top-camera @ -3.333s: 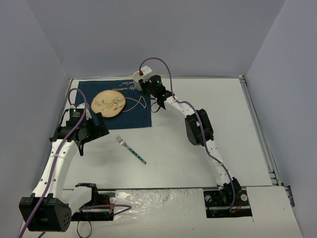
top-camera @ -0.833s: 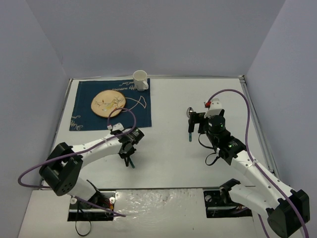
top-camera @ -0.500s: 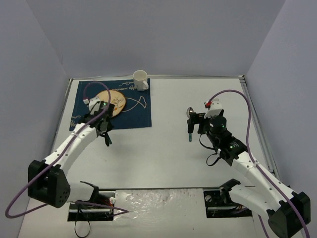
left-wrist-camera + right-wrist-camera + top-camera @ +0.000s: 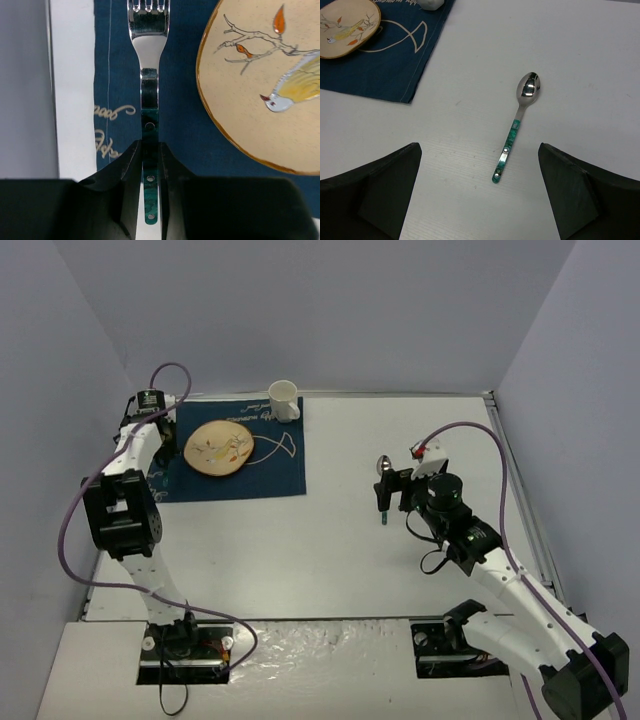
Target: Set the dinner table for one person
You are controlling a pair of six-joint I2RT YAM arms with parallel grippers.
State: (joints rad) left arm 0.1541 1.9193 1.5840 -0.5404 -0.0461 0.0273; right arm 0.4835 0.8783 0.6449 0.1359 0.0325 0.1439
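Note:
My left gripper is shut on the green handle of a fork. The fork lies lengthwise over the dark blue mat, tines pointing away, just left of the tan bird-print plate. In the top view the left arm stretches along the mat's left edge and hides the fork. A green-handled spoon lies on the white dinner table. My right gripper hovers open above the spoon's handle end, touching nothing.
A white cup stands at the mat's far right corner, behind the plate. Grey walls close in the table at the left, back and right. A metal rail runs along the right edge.
The left arm has swung from in front of the mat out to the mat's left side, carrying the fork. The right arm has hardly moved above the spoon.

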